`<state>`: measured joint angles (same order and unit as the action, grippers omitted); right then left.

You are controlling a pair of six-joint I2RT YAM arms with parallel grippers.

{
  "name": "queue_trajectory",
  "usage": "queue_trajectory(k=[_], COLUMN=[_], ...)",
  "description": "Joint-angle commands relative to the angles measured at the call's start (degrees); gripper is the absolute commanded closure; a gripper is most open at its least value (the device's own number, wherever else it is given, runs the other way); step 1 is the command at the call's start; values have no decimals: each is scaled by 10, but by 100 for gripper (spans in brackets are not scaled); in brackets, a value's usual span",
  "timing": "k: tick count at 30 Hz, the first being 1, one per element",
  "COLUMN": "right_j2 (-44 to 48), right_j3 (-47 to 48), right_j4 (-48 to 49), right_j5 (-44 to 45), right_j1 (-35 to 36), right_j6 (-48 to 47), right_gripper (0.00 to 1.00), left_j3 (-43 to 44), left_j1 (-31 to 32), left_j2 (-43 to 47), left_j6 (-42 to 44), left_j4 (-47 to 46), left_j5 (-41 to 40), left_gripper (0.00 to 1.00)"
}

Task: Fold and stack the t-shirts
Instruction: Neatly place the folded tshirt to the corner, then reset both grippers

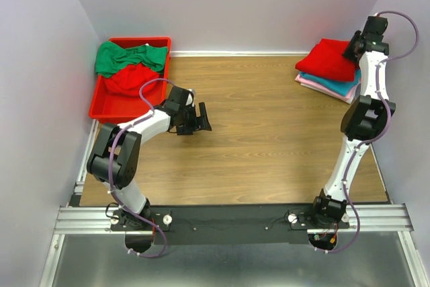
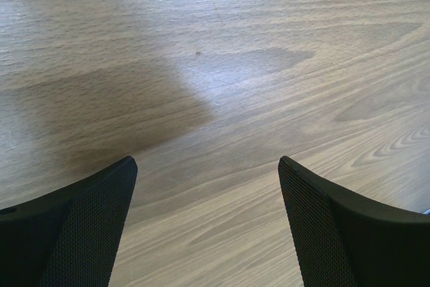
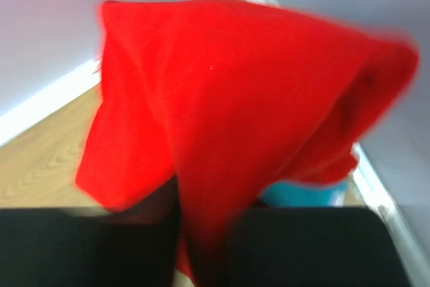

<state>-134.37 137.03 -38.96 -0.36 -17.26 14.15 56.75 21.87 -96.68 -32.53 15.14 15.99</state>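
- Left gripper (image 1: 200,117): jaws wide apart, nothing held, over the table (image 1: 269,139) just right of the red bin (image 1: 101,104).
- Right gripper (image 1: 352,48): cloth of the red t-shirt (image 1: 325,58) lies between its fingers; the blurred view does not show whether it is gripped.
- Red t-shirt: folded on top of the teal t-shirt (image 1: 337,86) and pink t-shirt (image 1: 313,83), well right of the bin.
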Motion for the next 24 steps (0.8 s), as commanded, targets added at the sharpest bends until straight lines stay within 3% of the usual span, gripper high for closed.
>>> queue_trajectory(k=[1, 2, 8, 14, 24], right_j2=[62, 77, 132, 238, 416], right_j3=[-41, -60, -120, -244, -476], right_j4=[16, 16, 18, 47, 86], right_j5=[141, 167, 201, 165, 124], right_j1=[-8, -8, -8, 5, 158], right_j6=[-17, -15, -11, 5, 2], right_gripper=[8, 0, 0, 0, 0], left_j3=[-1, -1, 3, 6, 35], left_j1=[0, 1, 3, 6, 7], left_j2=[33, 39, 79, 153, 324], left_j6=[5, 5, 14, 21, 41], left_j4=[-1, -3, -4, -3, 49], left_j5=[-19, -23, -43, -84, -210], left_gripper=[6, 6, 6, 6, 6])
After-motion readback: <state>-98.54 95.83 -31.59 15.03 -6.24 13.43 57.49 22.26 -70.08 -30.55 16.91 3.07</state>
